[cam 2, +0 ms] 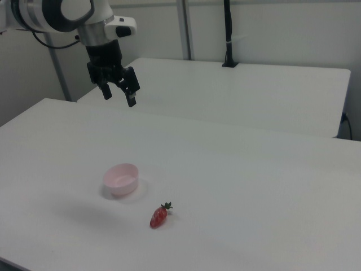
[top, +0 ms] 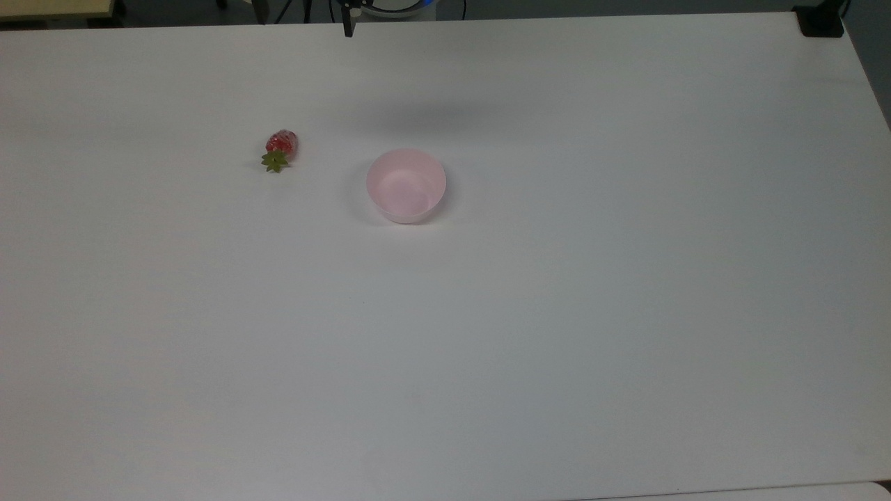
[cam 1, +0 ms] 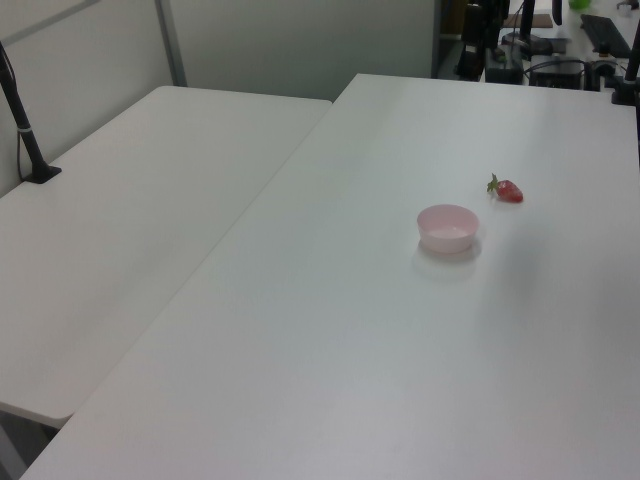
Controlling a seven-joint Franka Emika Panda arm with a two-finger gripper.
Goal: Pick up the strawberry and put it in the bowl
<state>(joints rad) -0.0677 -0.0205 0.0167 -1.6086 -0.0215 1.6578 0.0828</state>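
Observation:
A small red strawberry (top: 280, 149) with a green leafy cap lies on its side on the white table (top: 557, 313), a short way off the top view's left of the pale pink bowl (top: 406, 185). The bowl stands upright with nothing in it. In the left view the strawberry (cam 1: 507, 190) lies beyond and to the right of the bowl (cam 1: 448, 227). In the right view my gripper (cam 2: 119, 99) hangs open high above the table, behind and well above the bowl (cam 2: 120, 179), holding nothing. There the strawberry (cam 2: 159, 216) lies in front of the bowl, to its right.
A second white table (cam 1: 150, 200) adjoins this one, with a black clamped post (cam 1: 25, 130) on its far edge. Another black clamp (top: 821, 21) sits at the top view's upper right corner. Wide bare tabletop surrounds both objects.

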